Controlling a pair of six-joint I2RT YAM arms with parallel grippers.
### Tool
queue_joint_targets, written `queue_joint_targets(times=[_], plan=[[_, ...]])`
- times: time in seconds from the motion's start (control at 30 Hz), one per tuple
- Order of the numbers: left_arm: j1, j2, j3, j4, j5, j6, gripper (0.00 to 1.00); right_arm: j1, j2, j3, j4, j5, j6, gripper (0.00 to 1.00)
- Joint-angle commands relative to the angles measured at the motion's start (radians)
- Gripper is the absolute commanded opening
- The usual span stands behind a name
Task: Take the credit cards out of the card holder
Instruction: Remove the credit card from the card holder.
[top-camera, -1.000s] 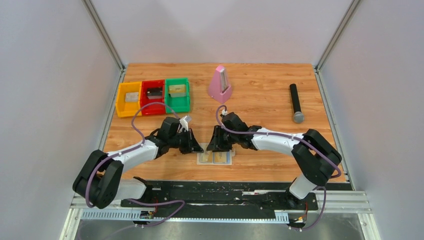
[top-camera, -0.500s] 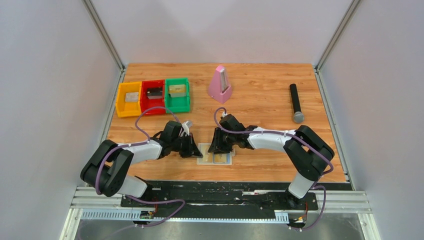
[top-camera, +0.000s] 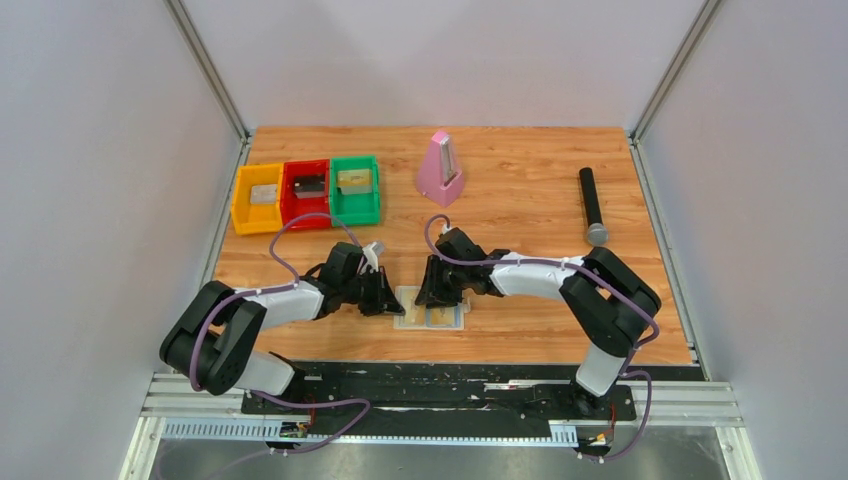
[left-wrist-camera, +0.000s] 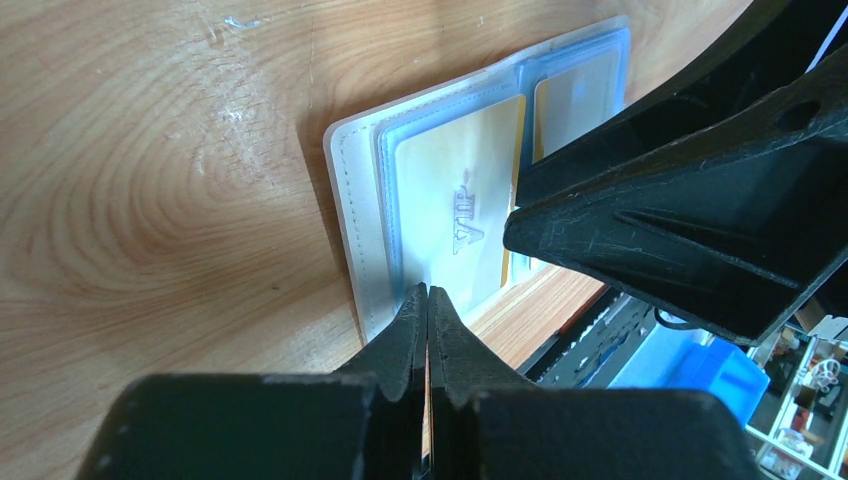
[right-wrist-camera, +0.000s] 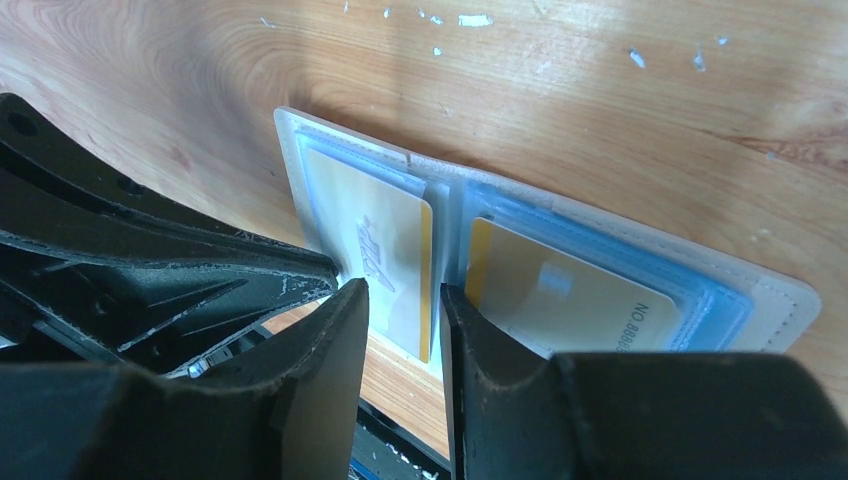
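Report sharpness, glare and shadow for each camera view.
Top external: even light, sharp, but the card holder is small and partly hidden under the arms. Left wrist: the shut left tool looms dark and soft; the lettering on the yellow-gold card reads clearly. Right wrist: bright sheen on the table wood; the right tool is dark and soft.
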Motion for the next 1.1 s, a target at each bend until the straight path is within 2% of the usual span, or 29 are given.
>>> queue_joint_targets(times=[0.0, 0.1, 0.23, 0.47, 0.57, 0.67, 0.77, 0.8, 0.9, 1.07], plan=[[0.001, -0.015, -0.017, -0.007, -0.037, 0.034, 0.01, 0.003, 0.018, 0.022, -0.001, 0.026, 0.001, 0.34], [0.001, -0.018, -0.019, -0.005, -0.036, 0.031, 0.01, 0.002, 0.021, 0.005, 0.036, 0.011, -0.010, 0.33], [0.001, -0.018, -0.023, -0.002, -0.038, 0.030, 0.01, 0.002, 0.012, -0.020, 0.085, -0.014, -0.025, 0.28], [0.001, -0.021, -0.021, -0.018, -0.051, 0.029, 0.00, -0.010, -0.023, -0.072, 0.126, -0.029, -0.052, 0.06], [0.001, -0.019, -0.016, -0.035, -0.060, 0.034, 0.00, -0.025, -0.047, -0.107, 0.150, -0.057, -0.071, 0.00], [0.001, -0.012, -0.012, -0.043, -0.069, 0.042, 0.00, -0.048, -0.063, -0.138, 0.214, -0.110, -0.091, 0.02], [0.002, -0.009, -0.011, -0.048, -0.071, 0.047, 0.00, -0.058, -0.072, -0.145, 0.225, -0.130, -0.105, 0.15], [0.001, -0.009, -0.010, -0.047, -0.072, 0.047, 0.00, -0.058, -0.073, -0.146, 0.232, -0.137, -0.108, 0.15], [0.001, -0.008, -0.006, -0.047, -0.072, 0.046, 0.00, -0.059, -0.068, -0.158, 0.261, -0.155, -0.107, 0.01], [0.001, -0.003, -0.006, -0.051, -0.076, 0.048, 0.00, -0.061, -0.073, -0.172, 0.283, -0.171, -0.112, 0.00]])
